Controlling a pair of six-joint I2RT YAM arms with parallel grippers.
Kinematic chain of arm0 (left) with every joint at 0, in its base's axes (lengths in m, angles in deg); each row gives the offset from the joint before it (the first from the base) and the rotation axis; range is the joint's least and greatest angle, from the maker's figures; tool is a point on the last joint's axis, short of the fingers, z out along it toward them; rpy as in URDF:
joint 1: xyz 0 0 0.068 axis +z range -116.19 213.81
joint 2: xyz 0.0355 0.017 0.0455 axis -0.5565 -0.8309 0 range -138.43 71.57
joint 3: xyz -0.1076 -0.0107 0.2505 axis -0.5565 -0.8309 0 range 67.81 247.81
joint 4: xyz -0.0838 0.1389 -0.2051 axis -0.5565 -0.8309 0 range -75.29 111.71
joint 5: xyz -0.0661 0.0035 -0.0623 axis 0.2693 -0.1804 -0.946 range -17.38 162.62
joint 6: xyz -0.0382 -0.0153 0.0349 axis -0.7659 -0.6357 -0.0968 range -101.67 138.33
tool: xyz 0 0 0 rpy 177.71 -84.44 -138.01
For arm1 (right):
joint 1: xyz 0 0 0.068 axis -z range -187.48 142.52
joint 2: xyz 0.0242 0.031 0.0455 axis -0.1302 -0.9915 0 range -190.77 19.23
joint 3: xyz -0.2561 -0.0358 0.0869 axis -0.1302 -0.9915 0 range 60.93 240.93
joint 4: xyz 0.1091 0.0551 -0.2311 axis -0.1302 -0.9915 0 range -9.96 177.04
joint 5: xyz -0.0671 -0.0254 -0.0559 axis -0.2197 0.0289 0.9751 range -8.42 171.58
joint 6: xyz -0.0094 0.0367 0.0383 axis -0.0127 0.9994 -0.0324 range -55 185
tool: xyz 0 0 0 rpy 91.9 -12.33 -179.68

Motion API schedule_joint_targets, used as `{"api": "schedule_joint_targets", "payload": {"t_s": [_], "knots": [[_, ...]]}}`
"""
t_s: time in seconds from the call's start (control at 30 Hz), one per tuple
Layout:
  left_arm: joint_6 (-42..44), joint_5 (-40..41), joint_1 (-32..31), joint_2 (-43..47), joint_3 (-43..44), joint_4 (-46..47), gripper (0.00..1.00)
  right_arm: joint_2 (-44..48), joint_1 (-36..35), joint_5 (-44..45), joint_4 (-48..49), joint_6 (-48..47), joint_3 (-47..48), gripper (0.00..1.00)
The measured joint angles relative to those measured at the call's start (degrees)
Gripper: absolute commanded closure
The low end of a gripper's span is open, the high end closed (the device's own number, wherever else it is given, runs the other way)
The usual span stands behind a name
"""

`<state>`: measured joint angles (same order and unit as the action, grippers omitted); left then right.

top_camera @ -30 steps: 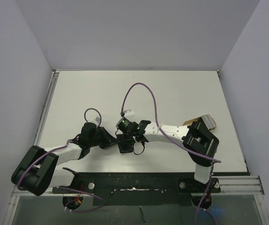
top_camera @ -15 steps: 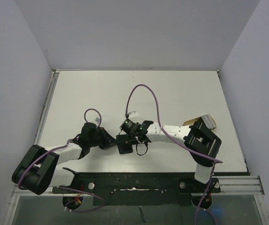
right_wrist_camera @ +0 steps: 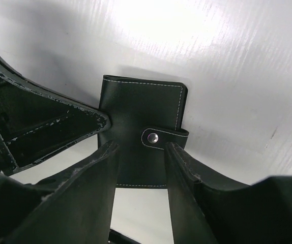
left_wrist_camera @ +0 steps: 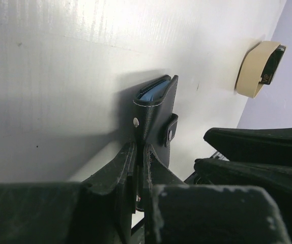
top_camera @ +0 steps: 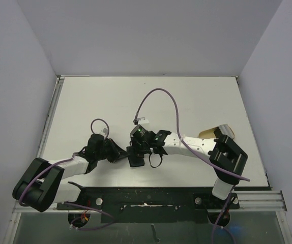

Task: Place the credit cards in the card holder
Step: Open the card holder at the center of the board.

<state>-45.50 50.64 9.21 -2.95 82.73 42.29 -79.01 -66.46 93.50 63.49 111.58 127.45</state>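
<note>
A matt white table (top_camera: pixel 197 101) with a faintly ribbed surface fills the scene, closed in by plain pale lilac walls (top_camera: pixel 136 35). The small black square fold-over card holder (right_wrist_camera: pixel 141 107) sits near the table's near edge, at 3 o'clock of the left gripper (left_wrist_camera: pixel 140 150) and at 6 o'clock under the right gripper (right_wrist_camera: pixel 141 146) in the top view. The left gripper's jaws are drawn narrow and pinch the holder's left edge between them. The right gripper's jaws stand a moderate way apart over the holder's face, one finger (right_wrist_camera: pixel 95 178) on each side of the snap tab (right_wrist_camera: pixel 158 137); whether they press on the leather cannot be told.

The left arm (top_camera: pixel 59 170) runs low from its base at 7 o'clock toward the centre. The right arm (top_camera: pixel 197 145) comes from 5 o'clock, its forearm pointing to 9 o'clock and its wrist tipped down, with a purple cable (top_camera: pixel 158 94) looping above it.

The holder is smooth black leather with pale stitching along its edges and a round metal snap, and the tab is folded over the closed flap. In the left wrist view a pale blue sliver shows at the holder's far end; it cannot be told whether this is card or lining. A tan shallow curved tray (left_wrist_camera: pixel 252 71) lies well apart at 3 o'clock of the holder, partly hidden by the right arm in the top view. The gripper fingers are scuffed matt black plastic.
</note>
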Motion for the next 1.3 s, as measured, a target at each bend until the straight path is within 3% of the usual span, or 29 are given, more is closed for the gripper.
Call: {"api": "schedule_joint_targets", "payload": {"t_s": [0.17, 0.33, 0.53, 0.87, 1.3], "knots": [[-0.26, -0.17, 0.0, 0.42, 0.0, 0.15, 1.0, -1.64, -0.33, -0.66, 0.22, 0.44, 0.0, 0.52], [-0.26, -0.15, 0.0, 0.48, -0.02, 0.17, 1.0, -5.25, -0.33, -1.01, -0.22, 0.42, 0.0, 0.55], [-0.26, 0.28, 0.0, 0.48, -0.52, 0.15, 1.0, -6.67, -0.66, 1.25, -1.7, 0.7, 1.29, 0.69], [-0.28, 0.02, -0.07, 0.48, -0.52, 0.66, 1.0, -7.45, -3.63, 8.57, -4.5, 1.77, 3.78, 1.0], [0.04, 0.04, -0.07, 0.48, -0.52, 0.59, 1.0, -5.88, -3.72, 10.97, -3.61, 1.75, 1.77, 1.0]]}}
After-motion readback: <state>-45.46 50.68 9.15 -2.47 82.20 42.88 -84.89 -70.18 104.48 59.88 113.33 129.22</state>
